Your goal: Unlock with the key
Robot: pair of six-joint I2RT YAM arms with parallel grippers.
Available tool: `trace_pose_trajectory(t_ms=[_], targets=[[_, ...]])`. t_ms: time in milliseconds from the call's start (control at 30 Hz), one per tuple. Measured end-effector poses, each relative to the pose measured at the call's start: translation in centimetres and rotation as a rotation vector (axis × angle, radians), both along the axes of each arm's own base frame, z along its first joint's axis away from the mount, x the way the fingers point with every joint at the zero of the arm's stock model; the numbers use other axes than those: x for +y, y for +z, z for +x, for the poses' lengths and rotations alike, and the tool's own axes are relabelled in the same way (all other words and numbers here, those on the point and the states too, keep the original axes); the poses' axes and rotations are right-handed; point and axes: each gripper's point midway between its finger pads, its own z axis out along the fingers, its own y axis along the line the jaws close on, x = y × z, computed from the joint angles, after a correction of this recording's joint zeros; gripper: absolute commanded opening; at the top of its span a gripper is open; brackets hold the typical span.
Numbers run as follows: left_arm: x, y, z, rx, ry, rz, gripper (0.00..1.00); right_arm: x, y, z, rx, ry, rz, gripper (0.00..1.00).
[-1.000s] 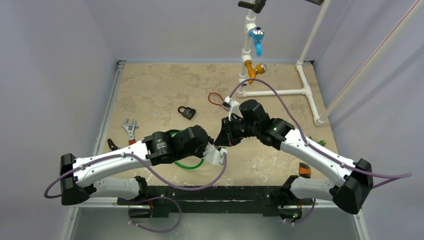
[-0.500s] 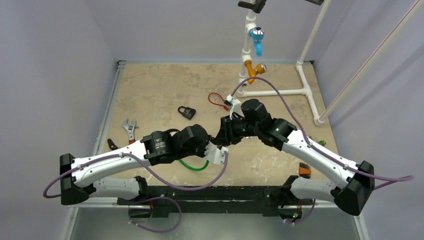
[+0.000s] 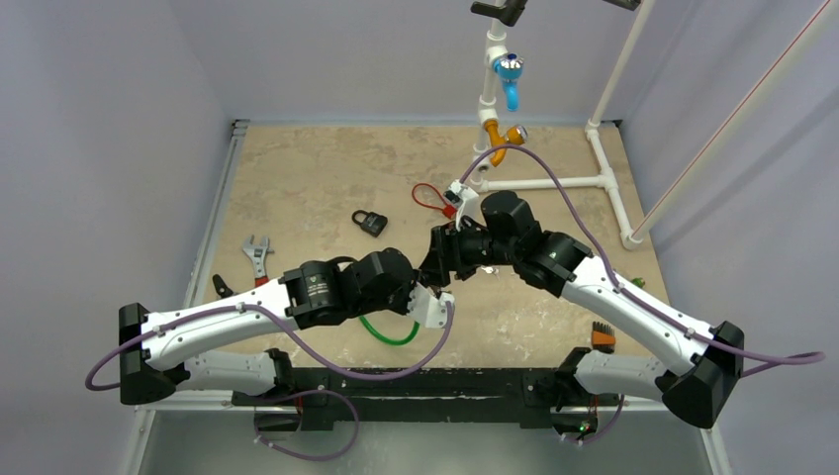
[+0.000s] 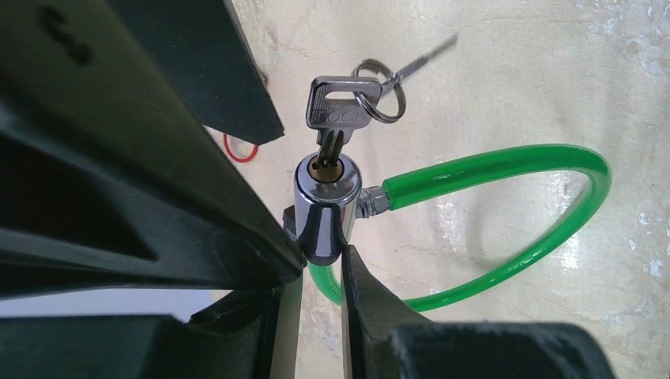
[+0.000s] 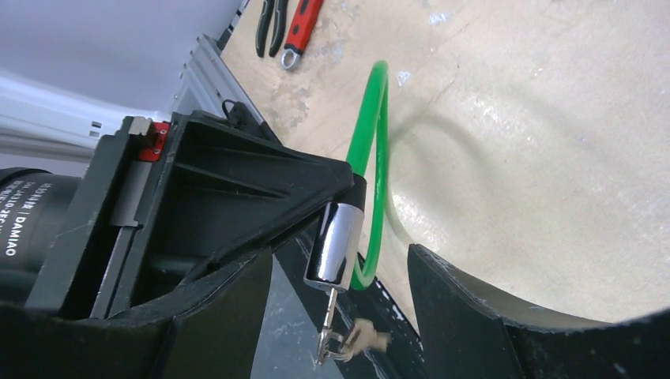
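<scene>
Your left gripper (image 4: 320, 254) is clamped tight on the chrome lock barrel (image 4: 326, 207), one finger on each side. It's holding the barrel up off the table (image 3: 317, 178), around the middle and a bit toward the near edge. The key (image 4: 335, 120) is sitting in the barrel's keyhole, blade in, silver head sticking out, with a split ring (image 4: 381, 88) hanging off it. The green cable (image 4: 517, 162) comes out of the barrel's side and curves round in a loop, and from overhead that loop shows on the near side of the left gripper.

Your right gripper (image 5: 340, 260) comes in from the far right with its fingers (image 5: 474, 316) spread wide, one on each side of the barrel and key. From the wrist view they're touching neither.

Other stuff: a black padlock (image 3: 369, 222) to the far left of the grippers, and a red loop (image 3: 427, 195) just beside the right wrist on the far side. A wrench (image 3: 257, 255) and pliers (image 5: 272, 20) are out by the left edge.
</scene>
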Motion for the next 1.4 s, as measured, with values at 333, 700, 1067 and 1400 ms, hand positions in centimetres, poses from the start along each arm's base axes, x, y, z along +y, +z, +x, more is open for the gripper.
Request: trace_pose_trajectory(t_ms=[333, 700, 1067, 1400], targets=[[-0.2, 0.0, -0.2, 0.008, -0.001, -0.007, 0.00, 0.2, 0.4, 0.1, -0.010, 0.004, 0.012, 0.56], [-0.3, 0.0, -0.3, 0.012, -0.006, -0.011, 0.00, 0.6, -0.6, 0.0, 0.014, 0.033, -0.006, 0.29], [-0.5, 0.1, -0.2, 0.009, -0.007, -0.017, 0.00, 1.2, -2.4, -0.5, 0.063, 0.099, -0.044, 0.34], [-0.5, 0.1, -0.2, 0.010, -0.006, -0.015, 0.22, 0.9, -2.5, -0.5, 0.054, 0.100, -0.060, 0.00]])
